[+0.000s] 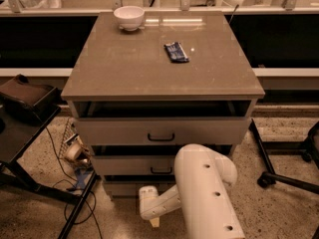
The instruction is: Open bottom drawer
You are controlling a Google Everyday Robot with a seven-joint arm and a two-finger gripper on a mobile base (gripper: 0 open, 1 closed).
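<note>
The gripper (154, 221) hangs low, just above the floor, at the foot of the table (124, 78). It sits right in front of the bottom drawer (122, 188), but whether it is wide or narrow cannot be told from the single camera view, and nothing shows it holding anything. The arm (207, 198) bends down and in from the lower right. That is probably because this drawer is the lowest of the three, so the wrist has to drop almost to the ground to come level with its handle. The handle itself is hidden behind the arm. The bottom drawer shows only as a slim pale strip set back under the middle drawer (129, 164), and it looks shut or nearly so. The top drawer (114, 131) juts out furthest, with a dark gap under the tabletop, and the fronts step back from there downward. On the table a white bowl (129, 17) stands near the far edge and a blue packet (176, 52) lies flat toward the middle, both well away from the work. The pull looks not yet begun. The next step is likely a grip on the hidden handle, then a straight draw outward.
</note>
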